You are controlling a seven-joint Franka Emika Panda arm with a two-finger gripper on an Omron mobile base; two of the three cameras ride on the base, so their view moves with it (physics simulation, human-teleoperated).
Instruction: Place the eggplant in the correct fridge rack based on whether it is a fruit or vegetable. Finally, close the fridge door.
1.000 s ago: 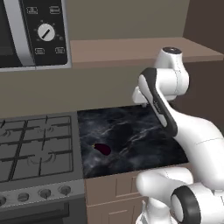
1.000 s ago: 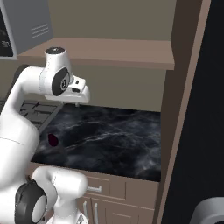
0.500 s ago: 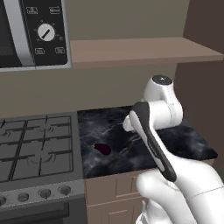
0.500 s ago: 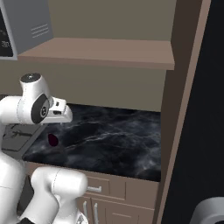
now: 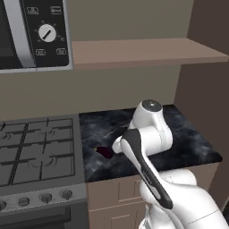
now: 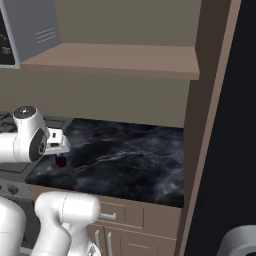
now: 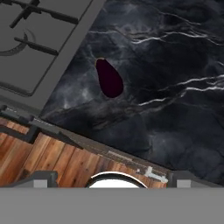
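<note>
Eggplant (image 7: 109,78) lies flat on the black marbled worktop (image 7: 175,87), near its front left corner, just beside the edge of the gas stove (image 7: 39,39) but apart from it. Small dark maroon oblong, narrow stem end with a pale tip pointing toward the stove side in the hand view. In the left base view the eggplant (image 5: 104,151) shows as a dark patch partly hidden behind the arm's wrist; in the right base view the eggplant (image 6: 61,161) sits just below the wrist.

Hand (image 7: 112,177) hangs above the worktop's front edge, camera looking down on the eggplant. 2 dark finger tips (image 7: 41,178) stand at the far lower corners of the hand view, spread wide apart; nothing between them, nothing held. Eggplant lies beyond the tips, not touching them.

Above: wooden shelf (image 5: 143,51) along the wall; microwave (image 5: 31,33) with 1 dial over the stove. Wood-fronted drawers (image 6: 145,215) under the worktop.
</note>
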